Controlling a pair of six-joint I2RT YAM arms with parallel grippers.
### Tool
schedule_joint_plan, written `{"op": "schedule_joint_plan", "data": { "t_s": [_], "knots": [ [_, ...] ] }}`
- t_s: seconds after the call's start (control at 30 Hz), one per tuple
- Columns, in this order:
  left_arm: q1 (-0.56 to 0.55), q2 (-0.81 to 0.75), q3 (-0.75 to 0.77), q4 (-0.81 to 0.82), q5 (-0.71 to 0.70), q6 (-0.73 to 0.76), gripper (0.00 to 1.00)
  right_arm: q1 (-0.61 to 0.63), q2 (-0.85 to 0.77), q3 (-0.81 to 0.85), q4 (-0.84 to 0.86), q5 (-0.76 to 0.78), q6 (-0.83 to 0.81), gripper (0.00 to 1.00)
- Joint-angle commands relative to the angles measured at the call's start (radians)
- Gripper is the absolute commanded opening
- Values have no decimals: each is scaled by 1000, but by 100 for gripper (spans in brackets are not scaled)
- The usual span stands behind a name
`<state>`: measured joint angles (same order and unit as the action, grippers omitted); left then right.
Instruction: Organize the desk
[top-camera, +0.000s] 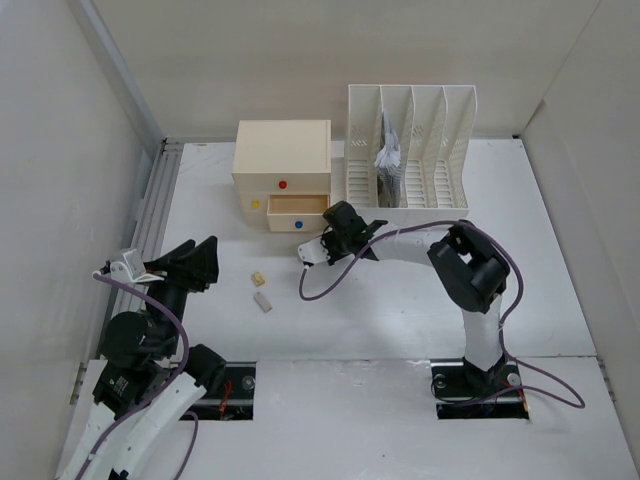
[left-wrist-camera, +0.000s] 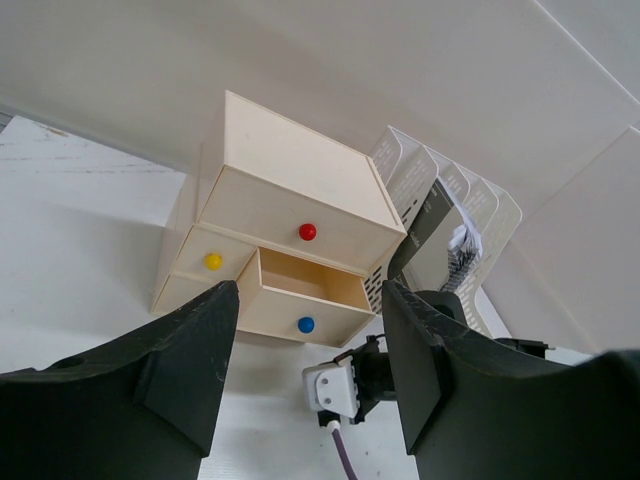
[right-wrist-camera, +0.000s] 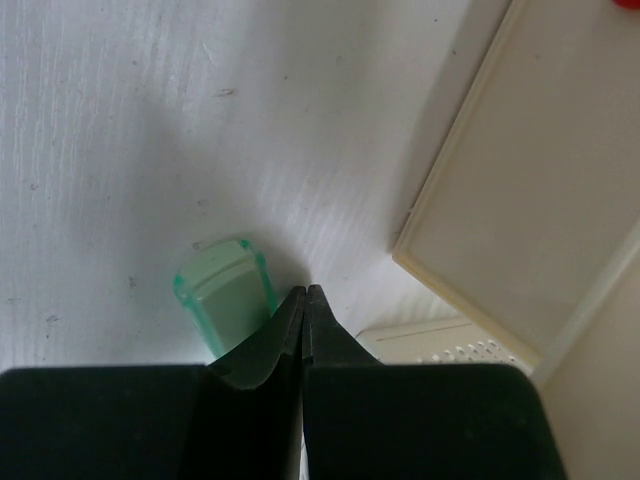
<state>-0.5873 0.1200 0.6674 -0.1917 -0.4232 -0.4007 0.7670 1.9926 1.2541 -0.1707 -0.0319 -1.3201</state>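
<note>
Table (top-camera: 400, 320): white, walled, spread under both arms | bottom drawer (top-camera: 297, 208) stands open, I judge to take loose bits | my right pincer (right-wrist-camera: 304, 296): tips pressed together, green cap (right-wrist-camera: 222, 290) just beside, not gripped | left pincer (left-wrist-camera: 310, 370): wide, idle, empty.

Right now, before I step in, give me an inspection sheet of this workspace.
Surface: white desk, lightly scuffed.
Job's things: drawer box with its blue-knob drawer pulled open; file rack, one slot filled.
Clutter: yellowish piece and pale piece loose on the desk; green piece beside the right jaws.
Grippers: left gripper jaws apart, empty; right gripper jaws shut, close to the desk.
Cables: purple cable loops onto the desk by the right arm.
Surroundings: pale walls; grooved rail along the left edge.
</note>
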Motion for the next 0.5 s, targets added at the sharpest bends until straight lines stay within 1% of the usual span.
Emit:
{"op": "schedule_joint_plan", "data": {
  "t_s": [0.0,0.07,0.23,0.37,0.47],
  "knots": [
    [4,-11,-2,37,-8,8,57,-2,-8,15,39,3,15,0],
    [4,-11,-2,37,-8,8,57,-2,-17,5,16,3,15,0],
    [4,-11,-2,37,-8,8,57,-2,-103,-59,-21,-6,15,0],
    [4,-11,-2,37,-8,8,57,8,-147,-70,-73,-31,59,0],
    [4,-11,-2,37,-8,8,57,8,-147,-36,-95,-46,117,0]
  ]
}}
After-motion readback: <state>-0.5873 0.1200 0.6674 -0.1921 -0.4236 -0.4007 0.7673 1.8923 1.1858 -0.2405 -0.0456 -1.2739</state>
